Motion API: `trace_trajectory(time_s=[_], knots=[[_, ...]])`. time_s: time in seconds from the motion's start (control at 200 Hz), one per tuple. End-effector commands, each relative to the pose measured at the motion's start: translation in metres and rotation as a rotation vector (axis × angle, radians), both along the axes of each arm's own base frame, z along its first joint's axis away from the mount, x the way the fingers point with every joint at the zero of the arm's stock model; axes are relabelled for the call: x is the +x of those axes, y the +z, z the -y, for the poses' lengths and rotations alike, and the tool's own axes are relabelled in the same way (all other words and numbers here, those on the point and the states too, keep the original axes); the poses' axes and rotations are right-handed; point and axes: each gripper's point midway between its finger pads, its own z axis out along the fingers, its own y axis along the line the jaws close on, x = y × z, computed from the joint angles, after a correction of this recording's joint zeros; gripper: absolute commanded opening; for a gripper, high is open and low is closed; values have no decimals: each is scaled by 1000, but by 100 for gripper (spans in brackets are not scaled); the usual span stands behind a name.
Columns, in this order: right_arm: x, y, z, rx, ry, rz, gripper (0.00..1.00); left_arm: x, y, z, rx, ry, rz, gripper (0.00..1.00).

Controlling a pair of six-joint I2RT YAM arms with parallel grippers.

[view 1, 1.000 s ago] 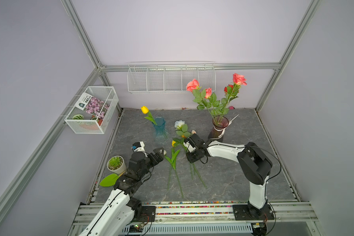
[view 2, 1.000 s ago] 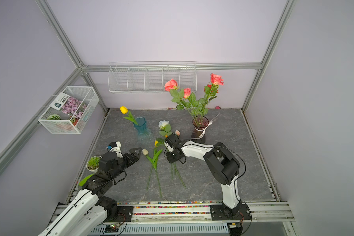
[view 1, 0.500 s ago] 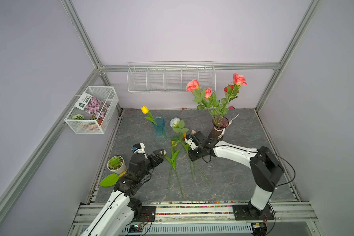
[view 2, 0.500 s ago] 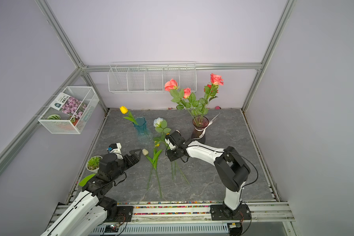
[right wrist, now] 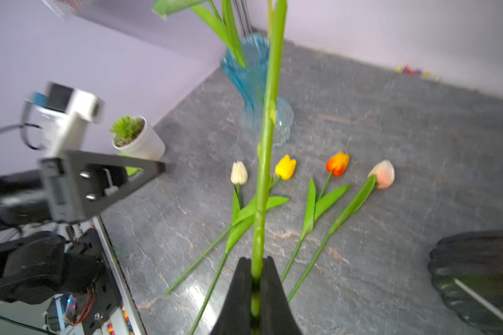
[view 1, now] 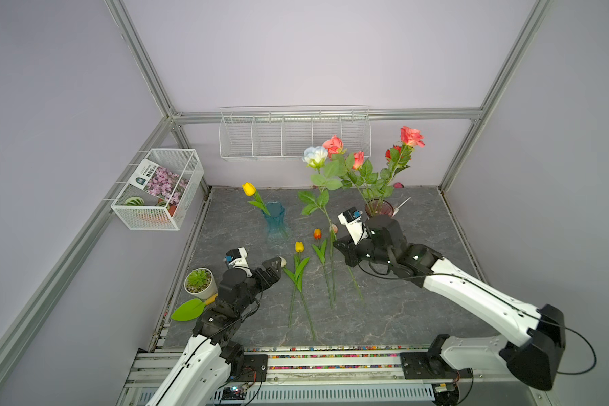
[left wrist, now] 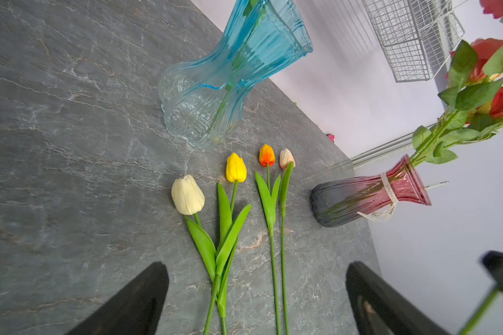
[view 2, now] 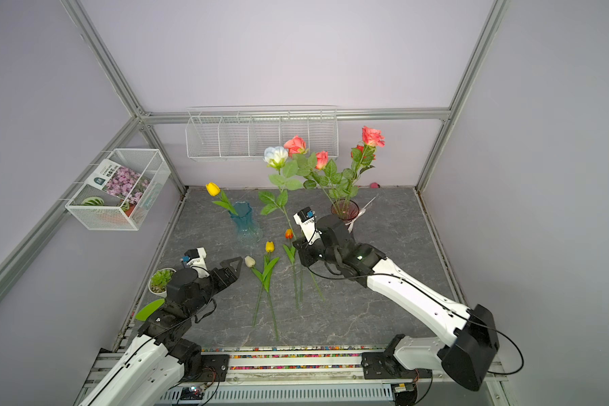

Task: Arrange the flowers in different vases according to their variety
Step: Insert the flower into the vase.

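Made out no legible wording anywhere. Spotted small print on the white header of the flower packet in the wire basket, too tiny to read. Noted faint script along the white ribbon tied round the maroon vase, likewise unreadable.

Left tool hangs low with jaws spread wide (arm bent), while the higher right tool is pinched tight.

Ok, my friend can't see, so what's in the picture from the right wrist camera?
The right hand pinches a long green flower stem. Beyond it, four tulips, cream, yellow, orange and pink, lie side by side on the grey table, with a blue vase past their heads.
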Motion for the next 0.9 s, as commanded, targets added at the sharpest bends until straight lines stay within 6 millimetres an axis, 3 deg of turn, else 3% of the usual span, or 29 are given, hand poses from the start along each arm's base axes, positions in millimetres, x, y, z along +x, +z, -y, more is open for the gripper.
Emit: trace_trajectory(time_s=[0.0, 0.09, 0.22, 0.41, 0.62, 0.75, 0.895], knots=[[-5, 51, -2, 111, 42, 180, 0, -1, -1, 5, -5, -31, 8, 100], [-4, 86, 7, 144, 10, 282, 0, -1, -4, 8, -6, -42, 2, 100], [10, 132, 37, 160, -151, 459, 0, -1, -6, 9, -7, -52, -2, 100], [39, 177, 74, 168, -369, 661, 0, -1, -7, 11, -7, -59, 3, 100], [83, 195, 123, 203, -591, 722, 0, 0, -10, 10, -3, -56, 2, 100], [102, 199, 139, 212, -655, 753, 0, 1, -10, 10, 4, -57, 5, 100], [129, 186, 148, 174, -704, 764, 0, 2, -11, 11, 6, -60, -1, 100]])
